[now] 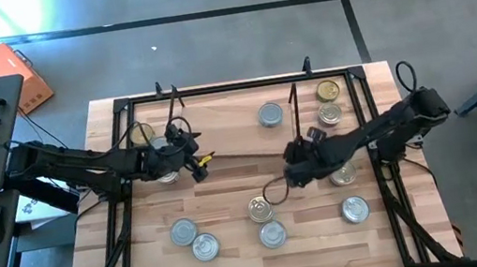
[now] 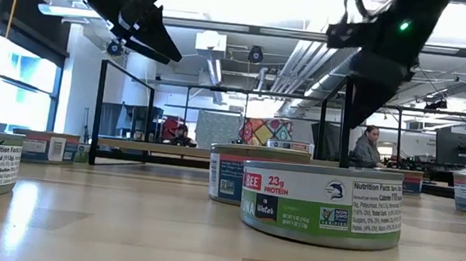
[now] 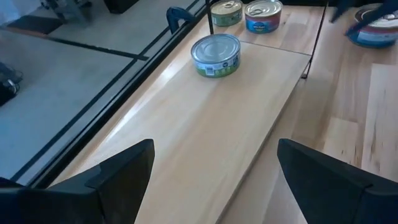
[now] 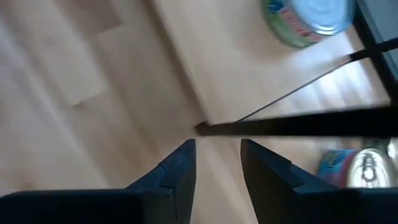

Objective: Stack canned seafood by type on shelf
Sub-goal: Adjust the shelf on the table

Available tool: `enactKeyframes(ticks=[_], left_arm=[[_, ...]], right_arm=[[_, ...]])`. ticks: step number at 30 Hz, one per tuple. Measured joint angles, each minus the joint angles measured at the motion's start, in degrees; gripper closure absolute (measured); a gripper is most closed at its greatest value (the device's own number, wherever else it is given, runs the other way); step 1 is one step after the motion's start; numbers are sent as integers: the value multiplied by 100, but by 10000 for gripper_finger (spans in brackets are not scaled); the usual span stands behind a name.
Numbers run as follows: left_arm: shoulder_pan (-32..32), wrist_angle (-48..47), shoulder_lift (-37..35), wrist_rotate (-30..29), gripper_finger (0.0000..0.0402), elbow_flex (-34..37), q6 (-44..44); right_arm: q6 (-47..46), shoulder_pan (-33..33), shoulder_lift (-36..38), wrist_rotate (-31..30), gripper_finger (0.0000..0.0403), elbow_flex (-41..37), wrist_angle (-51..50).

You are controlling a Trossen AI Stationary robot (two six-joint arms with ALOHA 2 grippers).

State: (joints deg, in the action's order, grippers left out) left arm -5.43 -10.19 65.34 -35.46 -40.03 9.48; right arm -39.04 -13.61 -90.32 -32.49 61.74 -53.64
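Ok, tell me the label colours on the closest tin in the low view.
White upper band, green lower band on the tin, with a red patch; low view shows it best.

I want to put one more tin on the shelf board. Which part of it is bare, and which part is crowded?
The shelf board is bare between the left gripper and the single silver-topped tin. Its far end is crowded: the gold-topped tin and another tin sit close together there.

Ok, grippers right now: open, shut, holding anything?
Left gripper: open, empty, above the shelf.
Right gripper: jaws only narrowly apart, nothing between them, over the shelf's edge.
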Motion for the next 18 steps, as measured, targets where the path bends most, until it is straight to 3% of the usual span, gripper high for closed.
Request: enactKeyframes(ticks=[7, 12, 18], left_arm=[[0, -261, 0, -134, 67, 26, 256], [0, -81, -1, -645, 67, 454, 381], [18, 134, 2, -801, 67, 883, 556]], right_arm=[[604, 704, 0, -42, 286, -83, 92], [1043, 1136, 0, -30, 286, -83, 263], [1105, 1572, 0, -35, 286, -81, 327]])
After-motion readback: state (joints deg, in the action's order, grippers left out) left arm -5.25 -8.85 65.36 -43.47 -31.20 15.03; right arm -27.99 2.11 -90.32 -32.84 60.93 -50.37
